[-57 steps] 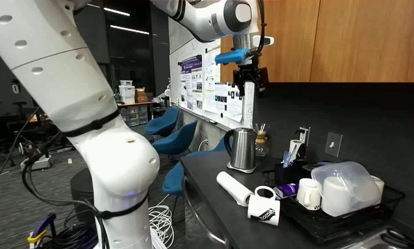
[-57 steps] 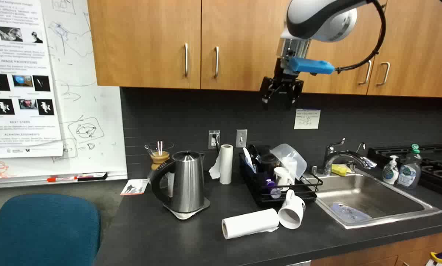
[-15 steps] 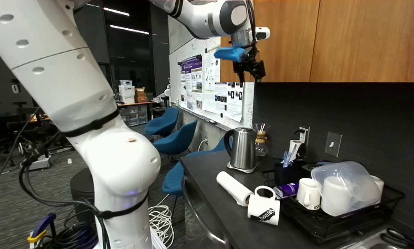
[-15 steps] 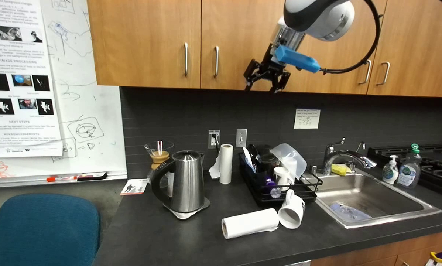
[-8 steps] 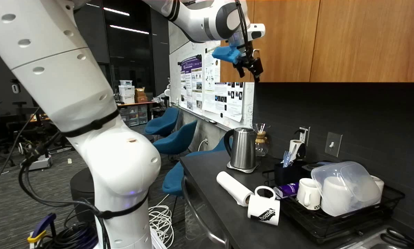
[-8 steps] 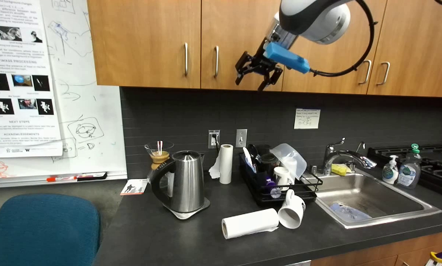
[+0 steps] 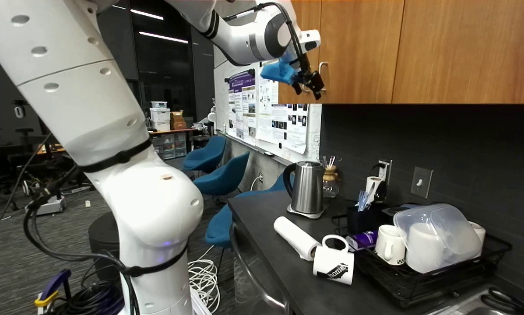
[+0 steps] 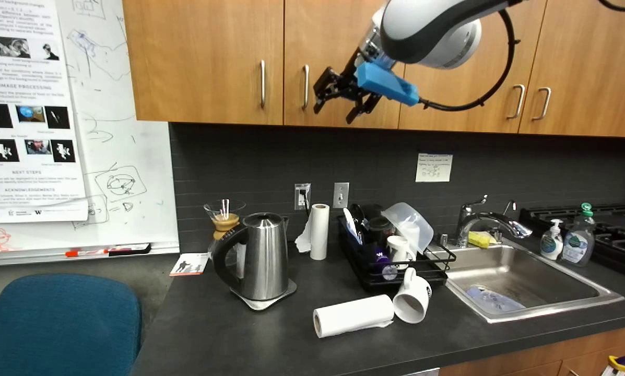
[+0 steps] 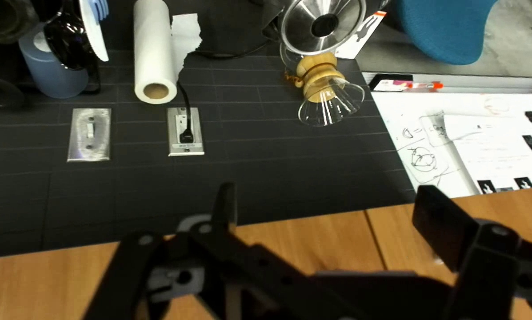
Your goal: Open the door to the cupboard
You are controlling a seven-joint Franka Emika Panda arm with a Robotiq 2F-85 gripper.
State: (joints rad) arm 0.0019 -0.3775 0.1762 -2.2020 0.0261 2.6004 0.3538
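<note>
Because the closed cupboard (image 8: 333, 36) lies directly behind the nearest silver handle (image 8: 306, 86), the gripper (image 8: 334, 115), tilted downward beside that handle with its jaws apart, should probably tip up to face the handle, straddle it squarely, clamp firmly, then pull outward in a gentle arc.

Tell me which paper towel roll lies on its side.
The roll beside the tipped mug; the other roll stands upright near the wall outlet.
</note>
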